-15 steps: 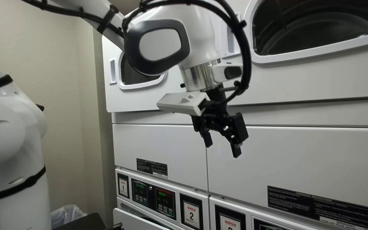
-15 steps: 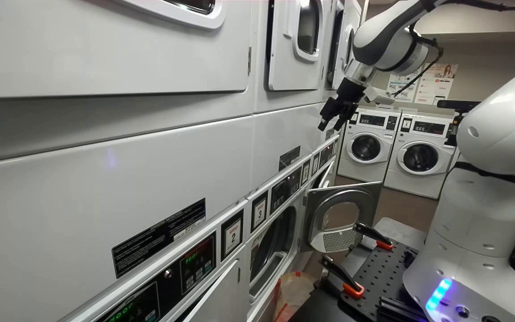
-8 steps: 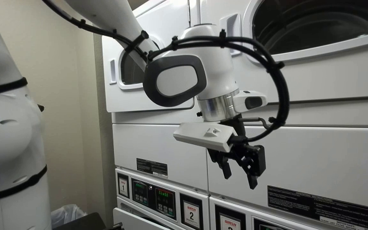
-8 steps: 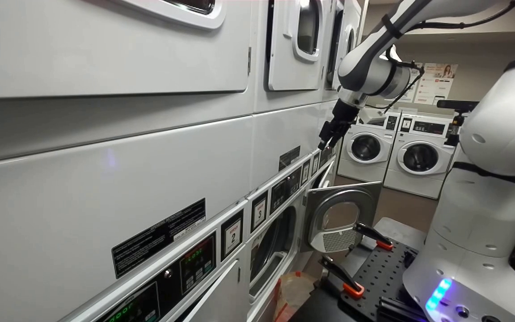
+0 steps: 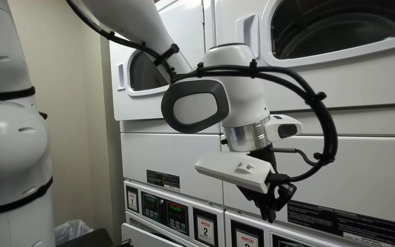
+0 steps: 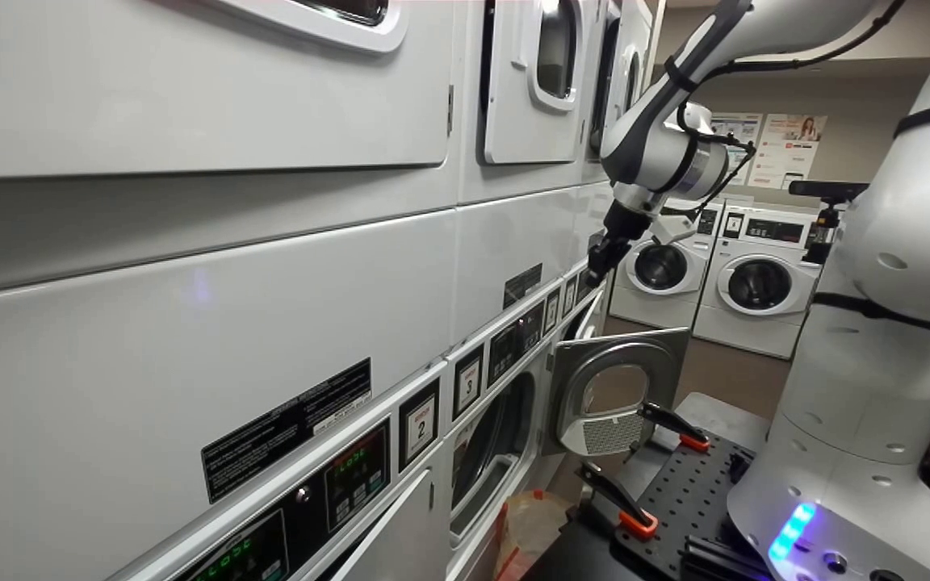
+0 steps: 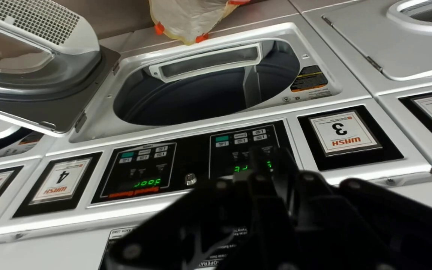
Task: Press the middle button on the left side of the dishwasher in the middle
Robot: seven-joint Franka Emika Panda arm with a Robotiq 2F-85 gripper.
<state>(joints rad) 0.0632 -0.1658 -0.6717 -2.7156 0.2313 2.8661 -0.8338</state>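
Dryer (image 5: 358, 161): the wide white stacked machine, at right in an exterior view, its lower door (image 6: 618, 357) swung open. Pincer (image 5: 268, 216): slanting down toward the machine's front, fingers (image 5: 271, 215) pressed together as far as can be seen, nothing visible between them. Left control panel (image 7: 228, 156), beside the number 3 plaque (image 7: 345, 132): in the inverted wrist view the fingertips overlap its lit display (image 7: 240, 168); contact cannot be judged. Middle button (image 7: 241, 141): probably one of the two centre keys below the display; which row is meant cannot be told. For a good press, the joined tips, serving as one blunt point, should first descend to key height and centre on the middle column, then push straight in, square to the panel, lightly and briefly. A slanting push would risk sliding onto a neighbouring key.
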